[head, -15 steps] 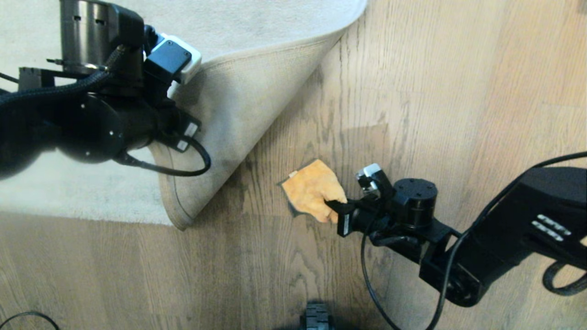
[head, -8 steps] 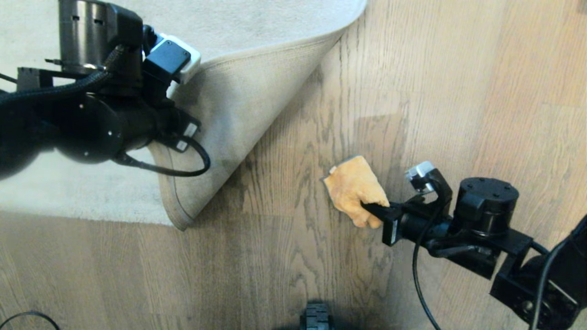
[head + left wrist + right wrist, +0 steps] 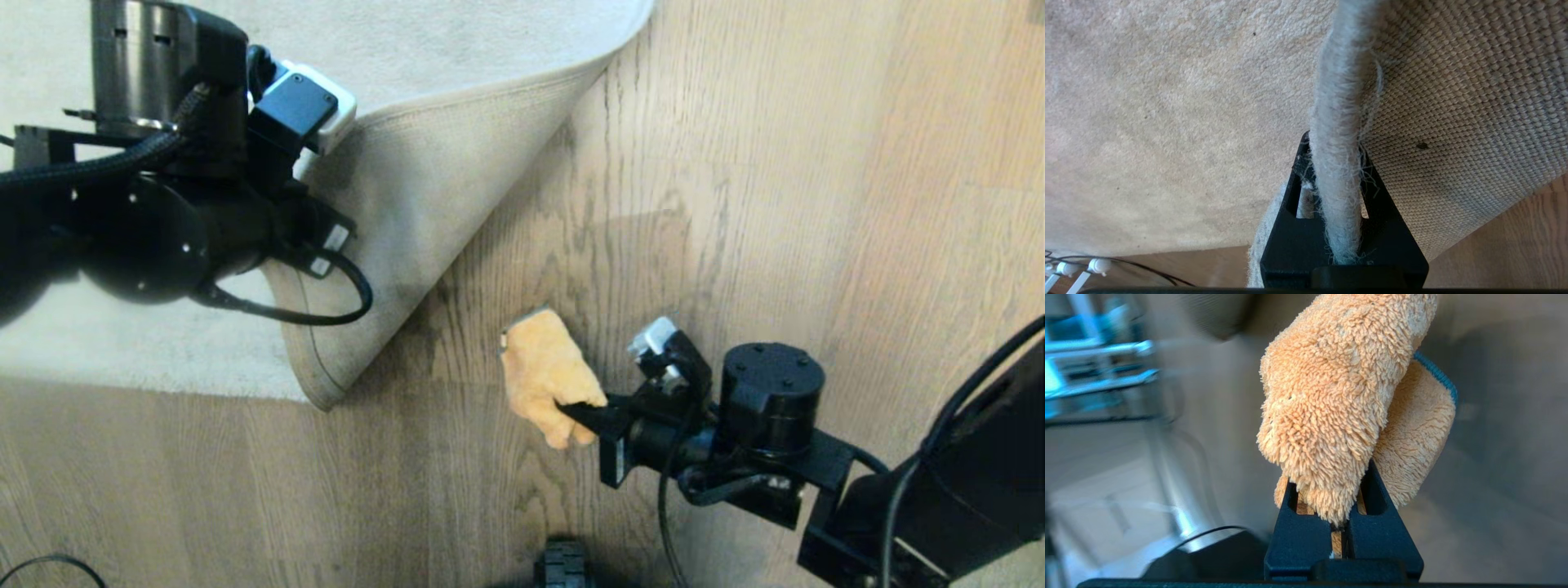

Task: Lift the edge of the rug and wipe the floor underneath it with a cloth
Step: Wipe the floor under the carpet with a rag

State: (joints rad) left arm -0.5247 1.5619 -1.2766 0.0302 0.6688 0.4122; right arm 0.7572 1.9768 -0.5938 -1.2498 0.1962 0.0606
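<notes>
Rug edge [image 3: 424, 188] is folded back, pinched in the left tool [image 3: 1337, 171]; right tool [image 3: 584, 408] grips the cloth [image 3: 547, 371] in the air above the exposed floor [image 3: 653, 204]; wiping underway, remainder apparently unwiped.

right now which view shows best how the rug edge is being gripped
The left wrist view: the rug edge runs straight between the closed fingers of the left end effector. In the head view the arm hides the grip and only the lifted backing shows. The right wrist view shows no grip.
</notes>
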